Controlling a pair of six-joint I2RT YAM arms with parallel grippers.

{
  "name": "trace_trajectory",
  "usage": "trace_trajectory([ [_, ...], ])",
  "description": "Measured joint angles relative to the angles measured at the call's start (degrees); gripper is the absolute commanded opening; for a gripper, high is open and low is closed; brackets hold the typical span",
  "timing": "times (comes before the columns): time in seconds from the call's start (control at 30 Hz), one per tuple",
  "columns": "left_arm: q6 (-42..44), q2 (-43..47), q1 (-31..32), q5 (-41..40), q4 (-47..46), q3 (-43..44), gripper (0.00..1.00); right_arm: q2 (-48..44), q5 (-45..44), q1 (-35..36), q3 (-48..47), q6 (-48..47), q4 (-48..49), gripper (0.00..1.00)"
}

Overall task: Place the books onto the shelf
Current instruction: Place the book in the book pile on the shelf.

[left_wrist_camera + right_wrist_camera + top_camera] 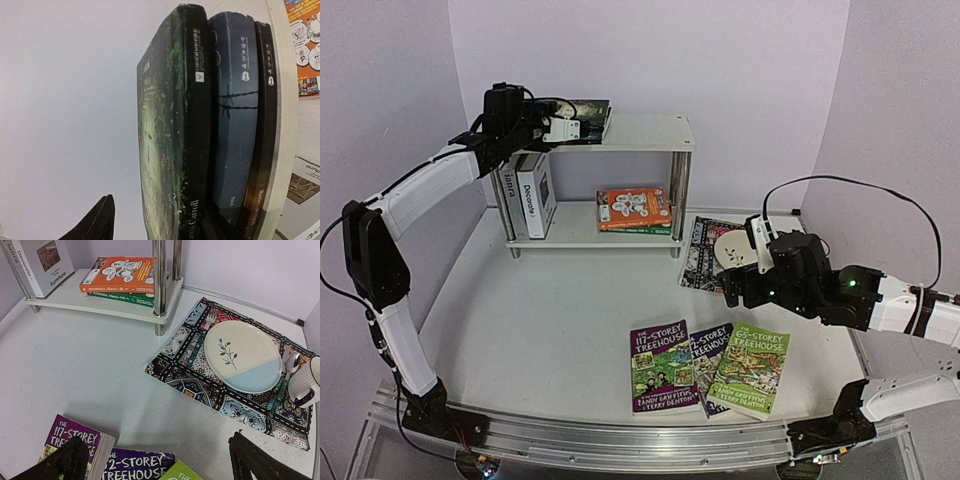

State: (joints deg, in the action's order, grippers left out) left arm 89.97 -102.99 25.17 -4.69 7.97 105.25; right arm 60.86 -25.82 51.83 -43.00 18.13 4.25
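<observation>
- The shelf (650, 132) stands at the back of the table (560, 300); three dark books (588, 108) lie stacked flat at the left end of its top board
- In the left wrist view the nearest spine, a dark green book (186, 125), reads "Carroll"; next to it are a blue book (235, 100) and a black book (268, 100) whose small print is too fine to read
- The left gripper (565, 128) is at that stack, partly open: its one finger (97, 222) stands off the green cover with a gap, the other finger is in front of the spines, and it grips nothing that can be seen
- On the lower board two white hardbacks (530, 195) stand upright at the left; one spine reads "Decorate", and one cover reads "Furniture" in the right wrist view
- An orange paperback (633, 207) lies on a green paperback (130, 298) at the lower board's right end
- Three paperbacks lie overlapping at the table's front: purple "117-STOREY TREEHOUSE" (664, 366), a dark one (710, 350) showing "2-STOREY TREEHOUSE", and green "65-STOREY TREEHOUSE" (750, 370)
- The right gripper (159, 440) hovers above them with its jaws spread wide, empty
- A patterned mat (175, 365) right of the shelf carries a plate (245, 360)
</observation>
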Motion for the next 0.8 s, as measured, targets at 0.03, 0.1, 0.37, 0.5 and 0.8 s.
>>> trace_trajectory([
  [0.03, 0.09, 0.05, 0.0, -0.01, 0.0, -0.01, 0.57, 0.0, 0.0, 0.0, 0.0, 0.03, 0.01, 0.98],
  [0.1, 0.07, 0.29, 0.0, -0.02, 0.02, -0.08, 0.6, 0.0, 0.0, 0.0, 0.0, 0.15, 0.0, 0.98],
  [0.37, 0.07, 3.13, 0.0, 0.03, 2.23, -1.89, 0.65, 0.0, 0.11, 0.0, 0.0, 0.17, 0.0, 0.98],
  [0.5, 0.0, 4.01, 0.0, 0.07, 3.17, -2.05, 0.66, 0.0, 0.17, 0.0, 0.0, 0.17, 0.0, 0.98],
  [0.8, -1.06, 4.04, 0.0, 0.07, 6.67, -2.03, 0.67, 0.0, 0.81, 0.0, 0.0, 0.39, 0.0, 0.98],
])
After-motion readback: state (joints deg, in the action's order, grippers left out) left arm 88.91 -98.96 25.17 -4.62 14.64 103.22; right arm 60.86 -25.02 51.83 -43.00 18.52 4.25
